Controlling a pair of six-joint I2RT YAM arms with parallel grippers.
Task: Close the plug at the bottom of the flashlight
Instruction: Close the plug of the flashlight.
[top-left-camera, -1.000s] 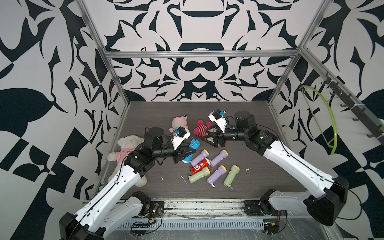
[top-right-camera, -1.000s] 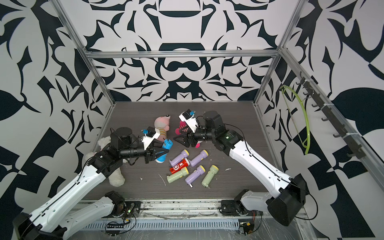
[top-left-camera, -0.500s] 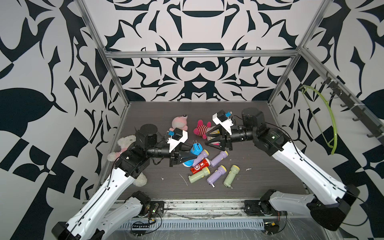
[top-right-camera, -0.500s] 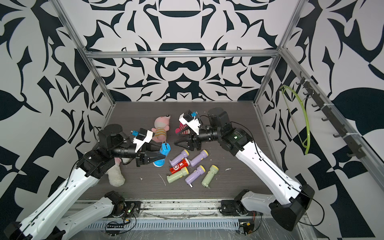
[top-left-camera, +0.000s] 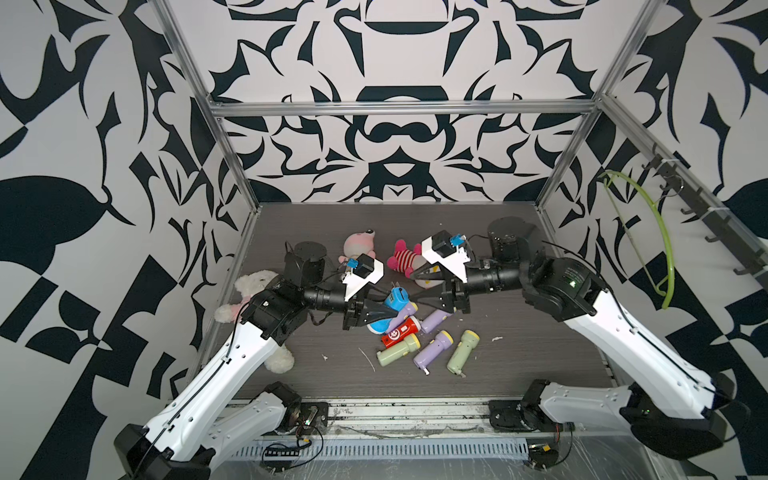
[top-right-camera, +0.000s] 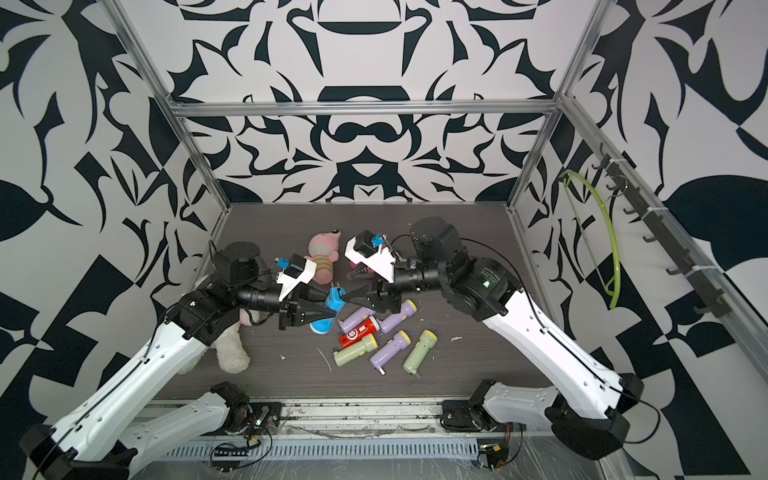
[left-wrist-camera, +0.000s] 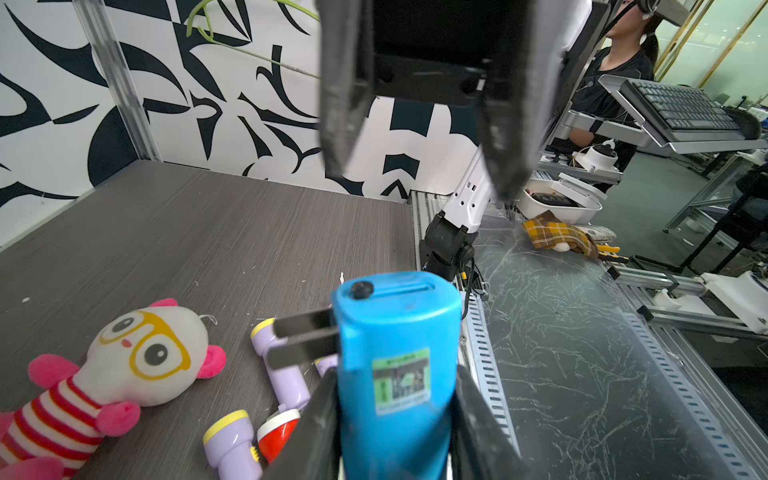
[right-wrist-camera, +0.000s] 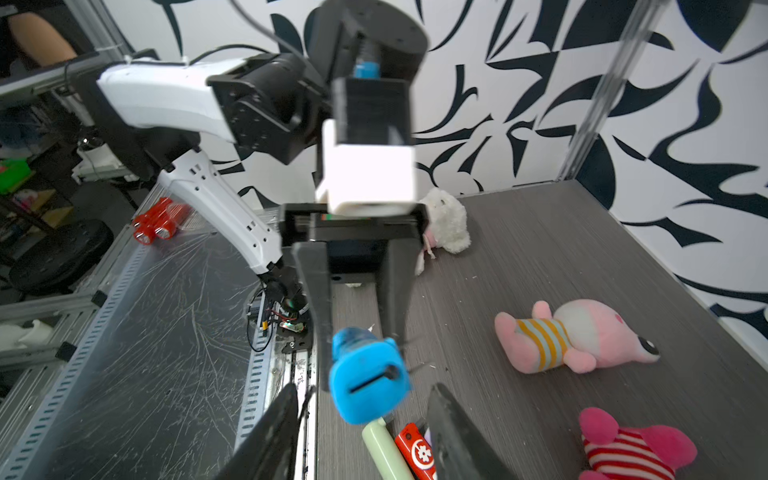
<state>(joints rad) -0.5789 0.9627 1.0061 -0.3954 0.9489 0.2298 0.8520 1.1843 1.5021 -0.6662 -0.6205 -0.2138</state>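
Left wrist view: I see dark woodgrain tabletop, patterned walls; left gripper clamps the blue flashlight; right gripper gapes.

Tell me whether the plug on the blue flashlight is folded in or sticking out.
Sticking out. In the left wrist view, two metal prongs jut sideways from the base of the blue flashlight.

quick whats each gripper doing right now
Left gripper: shut on the blue flashlight.
Right gripper: open, holding nothing, jaws apart near the flashlight's end.
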